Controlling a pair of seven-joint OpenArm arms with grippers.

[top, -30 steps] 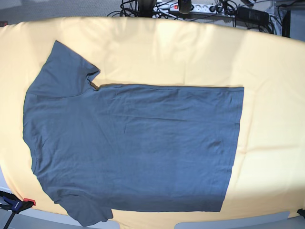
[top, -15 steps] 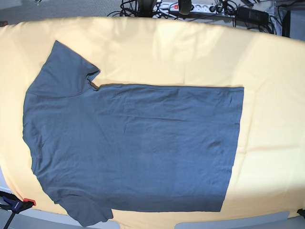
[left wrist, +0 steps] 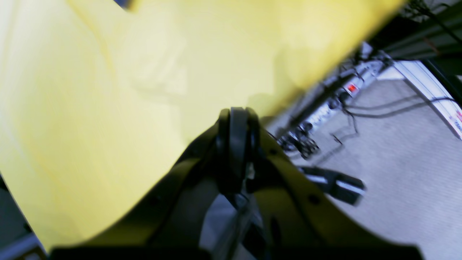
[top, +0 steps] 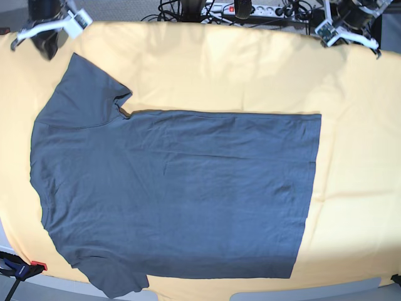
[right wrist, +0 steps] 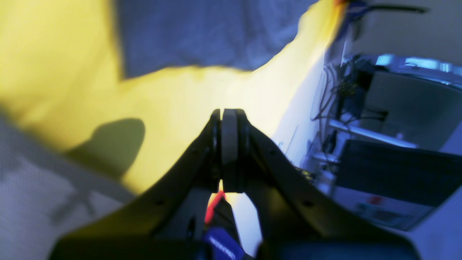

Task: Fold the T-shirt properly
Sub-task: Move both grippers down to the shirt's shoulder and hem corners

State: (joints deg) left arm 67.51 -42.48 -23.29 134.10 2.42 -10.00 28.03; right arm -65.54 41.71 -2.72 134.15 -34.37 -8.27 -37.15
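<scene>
The dark slate-grey T-shirt (top: 175, 188) lies flat on the yellow-orange cloth (top: 250, 69), sleeves and neck end to the left, hem to the right. Its edge also shows at the top of the right wrist view (right wrist: 209, 32). My right gripper (right wrist: 229, 115) is shut and empty, hovering at the far left corner (top: 47, 39) just beyond the upper sleeve. My left gripper (left wrist: 236, 115) is shut and empty over the cloth's far right edge (top: 338, 25), well away from the shirt.
Power strips and tangled cables (top: 250, 9) lie on the floor behind the table, and also show in the left wrist view (left wrist: 325, 108). A blue and red clamp (top: 22, 268) grips the front left table edge.
Both arms have come into the base view at the top left and top right corners. The T-shirt has not moved.
</scene>
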